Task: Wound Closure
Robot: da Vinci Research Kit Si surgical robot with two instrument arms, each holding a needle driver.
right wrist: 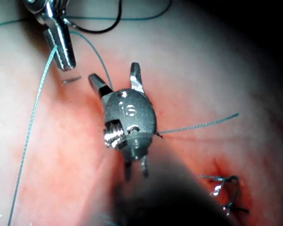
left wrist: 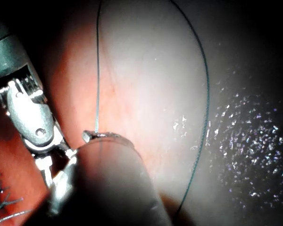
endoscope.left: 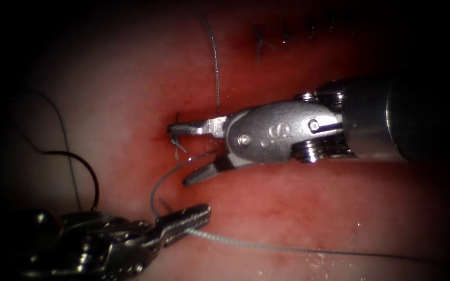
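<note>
Pinching the thread (endoscope.left: pixel 246 242) near the tissue's (endoscope.left: pixel 313 208) lower edge, left tool (endoscope.left: pixel 196 216); right tool (endoscope.left: pixel 186 153) spread, empty, at the knot (endoscope.left: pixel 174 138). Looks like trimming; needs jaws around the strand.

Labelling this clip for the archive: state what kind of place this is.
Most likely a surgical-robot suturing practice bench. The right tool, open, hovers over the reddened tissue near a knotted stitch, while the left tool is shut on the thread; no needle is held.

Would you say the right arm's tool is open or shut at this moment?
Open: the right tool has its fingers spread wide beside the knot, holding nothing.
</note>
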